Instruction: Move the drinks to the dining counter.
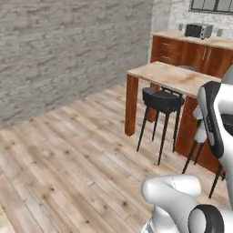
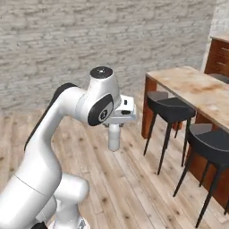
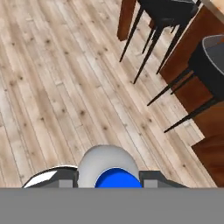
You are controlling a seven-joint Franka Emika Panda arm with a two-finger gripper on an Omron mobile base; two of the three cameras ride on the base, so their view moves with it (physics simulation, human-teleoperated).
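From the left, the dining counter (image 1: 170, 76) stood close ahead, stools tucked under it. From the right, the gripper (image 2: 114, 134) pinched a whitish-grey water bottle (image 2: 114, 137) hanging upright, safe for carrying. From the hand, its blue cap (image 3: 118, 179) sat between the fingers above the wooden floor (image 3: 61, 87).

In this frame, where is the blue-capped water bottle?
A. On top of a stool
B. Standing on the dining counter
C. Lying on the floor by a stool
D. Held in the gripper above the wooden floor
D: the blue-capped water bottle sits between the fingers of the gripper, hanging over the wooden floor, short of the dining counter.
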